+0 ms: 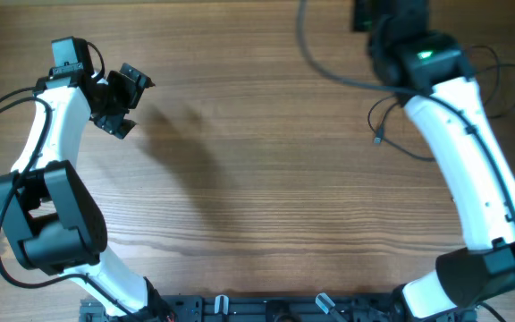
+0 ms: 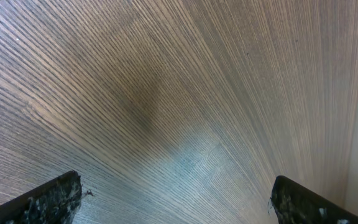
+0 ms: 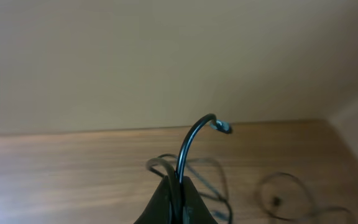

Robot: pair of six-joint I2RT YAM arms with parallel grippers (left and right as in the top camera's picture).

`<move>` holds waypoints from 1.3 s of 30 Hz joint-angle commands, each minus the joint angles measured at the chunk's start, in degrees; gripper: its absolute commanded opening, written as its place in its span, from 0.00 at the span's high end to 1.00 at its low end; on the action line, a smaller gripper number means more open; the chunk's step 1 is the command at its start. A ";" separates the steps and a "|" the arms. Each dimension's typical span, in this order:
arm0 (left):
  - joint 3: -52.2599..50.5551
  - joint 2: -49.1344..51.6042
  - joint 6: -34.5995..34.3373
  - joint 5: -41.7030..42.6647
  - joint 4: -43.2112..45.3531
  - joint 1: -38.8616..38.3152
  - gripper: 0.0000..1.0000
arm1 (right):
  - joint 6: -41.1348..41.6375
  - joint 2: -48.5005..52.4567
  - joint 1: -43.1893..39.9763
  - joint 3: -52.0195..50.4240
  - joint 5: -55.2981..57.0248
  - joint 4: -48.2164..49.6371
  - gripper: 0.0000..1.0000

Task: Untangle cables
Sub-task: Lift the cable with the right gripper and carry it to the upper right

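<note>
Right pincer [image 3: 176,188] clamps a cable [image 3: 185,146] arching upward, plug rightward; left pincer [image 2: 176,198] gapes.

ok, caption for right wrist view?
The right gripper shut on a black cable arching up; loose loops on the table behind.

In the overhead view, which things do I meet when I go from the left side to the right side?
Left end effector → bare table → cable plug → right arm.
</note>
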 commanded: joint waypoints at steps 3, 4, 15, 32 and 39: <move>1.09 -1.81 -0.50 0.28 -0.04 0.26 0.00 | 1.62 1.36 -9.73 -1.88 -5.14 0.44 0.95; 1.09 -1.81 -0.48 0.28 -0.04 0.26 0.00 | 3.52 2.27 -11.30 -2.60 -6.23 0.26 0.95; 1.09 -1.81 -0.50 0.28 -0.04 0.26 0.00 | 4.76 18.86 -16.04 -3.89 -12.68 -5.49 0.60; 1.09 -1.81 -0.48 0.28 -0.04 0.26 0.00 | 4.28 22.80 -15.19 -3.91 -58.31 -13.35 0.00; 1.09 -1.81 -0.50 0.28 -0.04 0.26 0.00 | 4.37 22.80 -9.44 -3.91 -58.34 -15.74 0.00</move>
